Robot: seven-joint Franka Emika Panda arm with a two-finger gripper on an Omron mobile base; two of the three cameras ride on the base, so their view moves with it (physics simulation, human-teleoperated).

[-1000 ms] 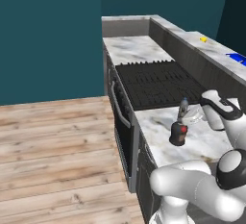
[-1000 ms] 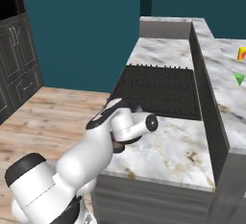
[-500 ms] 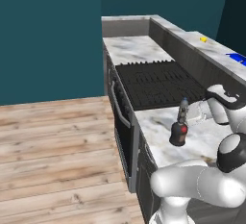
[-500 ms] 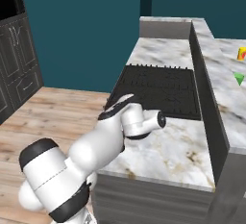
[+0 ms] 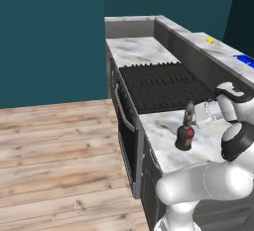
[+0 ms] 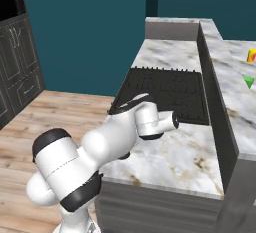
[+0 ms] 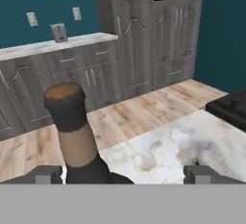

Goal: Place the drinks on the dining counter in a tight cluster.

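Observation:
A squat dark brown bottle (image 5: 184, 137) with a thin neck and red label stands on the marble worktop beside the stove. In the hand view the brown bottle's neck (image 7: 71, 122) rises close in front, near the left fingertip (image 7: 48, 175). My gripper (image 7: 125, 176) is open, its jaws wide apart on either side of the bottle and not touching it. The dining counter (image 5: 218, 46) is the raised marble ledge behind the stove, also seen as the dining counter (image 6: 235, 92) from the right.
A black stove (image 5: 161, 84) lies just beyond the bottle. A green cup (image 6: 248, 81) and a yellow-orange cup (image 6: 251, 55) sit on the ledge. My white arm (image 6: 125, 132) covers the bottle in the right base view. Grey cabinets (image 7: 139, 35) stand across the wood floor.
My arm has swung and turned its hand toward the brown bottle. The bottle has stayed put, and the gripper has stayed open.

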